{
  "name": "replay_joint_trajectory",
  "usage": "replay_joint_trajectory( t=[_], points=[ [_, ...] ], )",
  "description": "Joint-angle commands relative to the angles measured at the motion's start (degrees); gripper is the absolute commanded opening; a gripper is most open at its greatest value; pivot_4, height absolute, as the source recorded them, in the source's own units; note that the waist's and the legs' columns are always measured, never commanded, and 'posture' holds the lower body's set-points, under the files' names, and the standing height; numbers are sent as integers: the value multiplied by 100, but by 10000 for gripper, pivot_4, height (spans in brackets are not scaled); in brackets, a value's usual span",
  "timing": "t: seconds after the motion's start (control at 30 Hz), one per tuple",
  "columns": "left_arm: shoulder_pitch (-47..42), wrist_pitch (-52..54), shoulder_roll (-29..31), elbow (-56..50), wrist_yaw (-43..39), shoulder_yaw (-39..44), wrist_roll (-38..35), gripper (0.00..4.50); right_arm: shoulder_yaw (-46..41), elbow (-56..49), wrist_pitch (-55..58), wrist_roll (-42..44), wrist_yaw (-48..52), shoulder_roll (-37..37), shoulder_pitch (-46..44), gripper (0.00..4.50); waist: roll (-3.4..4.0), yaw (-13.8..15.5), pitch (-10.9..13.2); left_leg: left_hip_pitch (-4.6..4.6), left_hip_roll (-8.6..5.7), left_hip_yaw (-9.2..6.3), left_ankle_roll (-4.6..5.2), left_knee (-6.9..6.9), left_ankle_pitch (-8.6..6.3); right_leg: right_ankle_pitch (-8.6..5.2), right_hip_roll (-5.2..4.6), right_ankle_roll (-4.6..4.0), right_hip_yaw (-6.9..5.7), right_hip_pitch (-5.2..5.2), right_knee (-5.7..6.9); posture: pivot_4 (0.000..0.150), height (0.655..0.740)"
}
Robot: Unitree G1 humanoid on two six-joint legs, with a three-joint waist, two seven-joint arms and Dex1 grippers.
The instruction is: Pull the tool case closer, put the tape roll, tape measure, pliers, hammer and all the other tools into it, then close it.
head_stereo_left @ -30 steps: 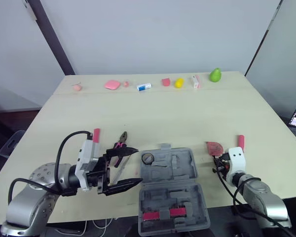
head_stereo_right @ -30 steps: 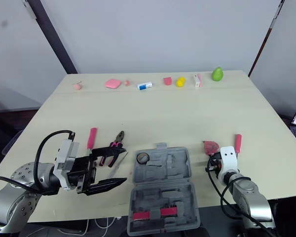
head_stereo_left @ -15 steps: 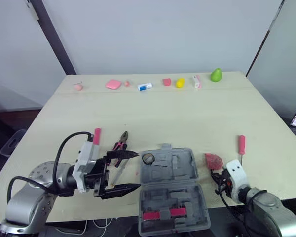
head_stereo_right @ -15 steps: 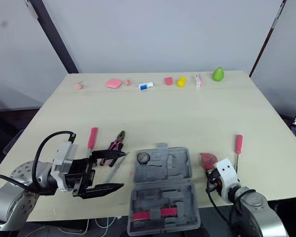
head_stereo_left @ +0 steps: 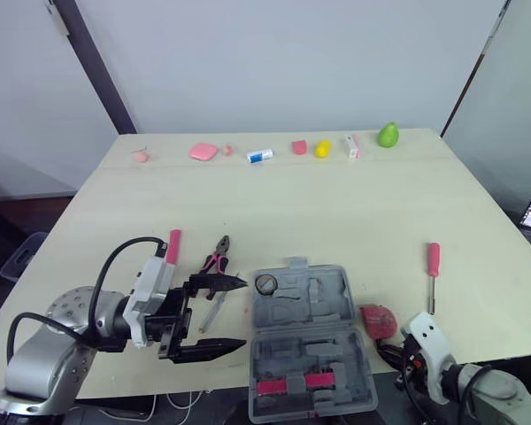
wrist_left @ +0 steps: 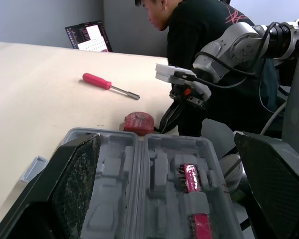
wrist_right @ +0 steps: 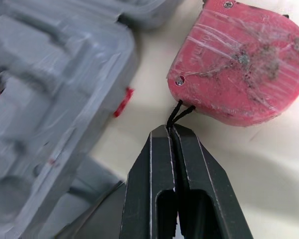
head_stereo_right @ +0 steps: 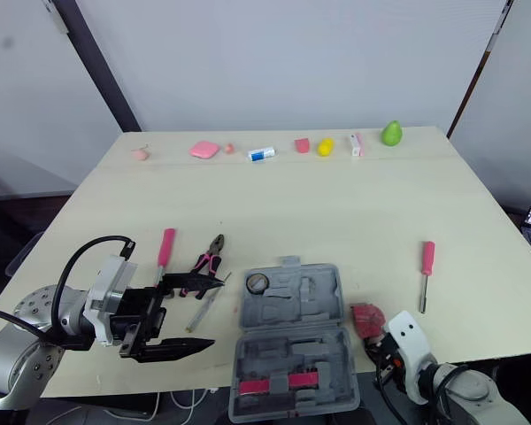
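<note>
The grey tool case [head_stereo_left: 306,341] lies open at the table's near edge, with the tape roll [head_stereo_left: 265,283] in its far left corner. The red tape measure [head_stereo_left: 378,320] sits just right of the case. My right gripper [wrist_right: 169,133] is shut on the tape measure's [wrist_right: 239,74] black cord, close behind it at the table edge. My left gripper [head_stereo_left: 219,315] is open, level with the table and left of the case, holding nothing. The pink-handled pliers [head_stereo_left: 217,260] and a pink-handled tool [head_stereo_left: 173,245] lie beyond it. A red screwdriver [head_stereo_left: 433,265] lies to the right.
A thin silver tool [head_stereo_left: 213,310] lies between the left fingers and the pliers. Small items, among them a green pear [head_stereo_left: 388,135], line the far edge. A person [wrist_left: 204,30] sits behind a laptop [wrist_left: 88,37] beyond the table's right side.
My right gripper has drawn back toward the near table edge, dragging the tape measure by its cord to beside the case. My left gripper has drifted slightly back.
</note>
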Motion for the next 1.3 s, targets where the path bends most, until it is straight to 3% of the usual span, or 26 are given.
replay_joint_trajectory(
  t=[0.03,0.43,0.57,0.77,0.8,0.97,1.3],
  points=[
    [-61,-75,35,-9,-38,108,-111,45000,-16,-158,18,135,120,-69,58,324,0,0,0,0,0,0,0,0,0,0,0,0,0,0,0,1500,7400],
    [-14,-142,49,29,-21,115,-48,45000,-159,-174,-156,218,421,-400,241,324,-3,4,2,0,0,0,0,0,0,0,0,0,0,0,0,1500,7400],
    [8,-170,39,40,-19,116,-34,45000,-384,-223,-285,267,631,-664,427,12319,-6,14,3,0,-1,1,0,1,0,0,0,0,0,0,0,1500,7400],
    [31,-215,47,59,-33,117,-27,45000,-1004,-123,-761,345,1319,-1255,702,40950,-9,22,5,0,-2,2,0,5,0,0,0,2,1,2,1,1500,7400],
    [32,-227,51,70,-45,115,-25,45000,-1089,-37,-957,320,1461,-1344,700,44114,-10,21,6,1,-2,1,0,5,0,0,0,2,0,3,1,1500,7400],
    [-21,-270,58,81,-70,33,7,45000,-1069,607,-2237,6,2193,-1647,384,44114,-16,14,9,4,-2,3,0,6,0,-1,2,3,1,5,1,1500,7400],
    [-141,-329,-10,97,-31,-36,38,45000,-18,2519,-4277,-605,3714,-1760,-1704,44114,-19,18,17,5,-3,4,0,7,0,13,2,-14,0,7,2,1500,7400]
  ],
)
